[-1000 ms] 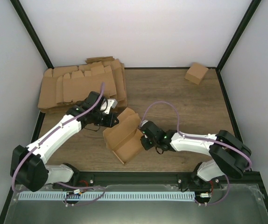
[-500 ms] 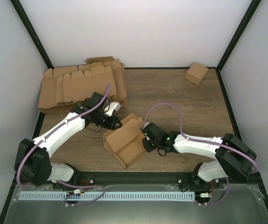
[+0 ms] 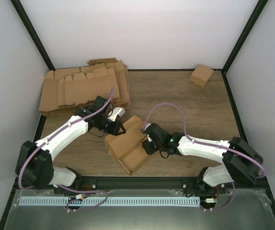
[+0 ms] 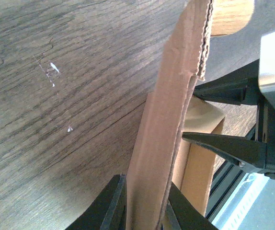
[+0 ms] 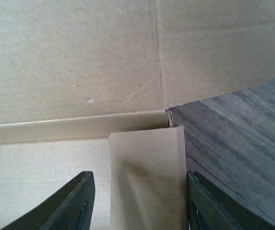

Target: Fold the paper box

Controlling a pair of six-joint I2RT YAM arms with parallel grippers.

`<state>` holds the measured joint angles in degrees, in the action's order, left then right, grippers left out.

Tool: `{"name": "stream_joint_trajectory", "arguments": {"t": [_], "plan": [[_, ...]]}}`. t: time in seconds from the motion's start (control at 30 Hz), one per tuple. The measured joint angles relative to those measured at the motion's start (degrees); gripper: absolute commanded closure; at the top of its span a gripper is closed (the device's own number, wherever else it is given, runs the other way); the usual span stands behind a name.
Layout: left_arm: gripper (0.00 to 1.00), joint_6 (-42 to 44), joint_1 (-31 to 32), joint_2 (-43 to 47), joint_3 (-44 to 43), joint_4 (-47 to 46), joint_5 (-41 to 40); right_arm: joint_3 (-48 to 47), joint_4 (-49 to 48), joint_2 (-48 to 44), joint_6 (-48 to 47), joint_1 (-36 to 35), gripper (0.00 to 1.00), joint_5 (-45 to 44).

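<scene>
Cardboard half-formed, lying front and centre on the tabletop (image 3: pixel 185 100)
The left pincer (image 4: pixel 147 184) pinches an upright wall (image 4: pixel 164 134) of the paper box (image 3: pixel 128 143); the right pincer (image 5: pixel 138 175) stands spread astride an end flap (image 5: pixel 147 158). Best hold the wall steady and press that flap squarely along its crease.

Our left arm (image 3: pixel 63 134) and right arm (image 3: pixel 204 147) wear white shells over black joints, each trailing a looping lilac cable (image 3: pixel 166 104); fingers (image 5: pixel 75 201) are matte black.
</scene>
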<state>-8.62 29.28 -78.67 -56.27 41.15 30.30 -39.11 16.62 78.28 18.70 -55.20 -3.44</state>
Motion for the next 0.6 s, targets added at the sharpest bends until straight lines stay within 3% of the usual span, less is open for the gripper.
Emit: {"name": "stream_joint_trajectory", "arguments": {"t": [0.23,0.6], "plan": [[0.8,0.02,0.0,0.0,0.04,0.09,0.2,-2.03,1.7,0.0,-1.7,1.01,0.45,1.57],[0.67,-0.7,0.0,1.92,0.04,0.07,-0.11,-4.76,4.46,3.67,-4.59,1.31,0.5,1.27]]}}
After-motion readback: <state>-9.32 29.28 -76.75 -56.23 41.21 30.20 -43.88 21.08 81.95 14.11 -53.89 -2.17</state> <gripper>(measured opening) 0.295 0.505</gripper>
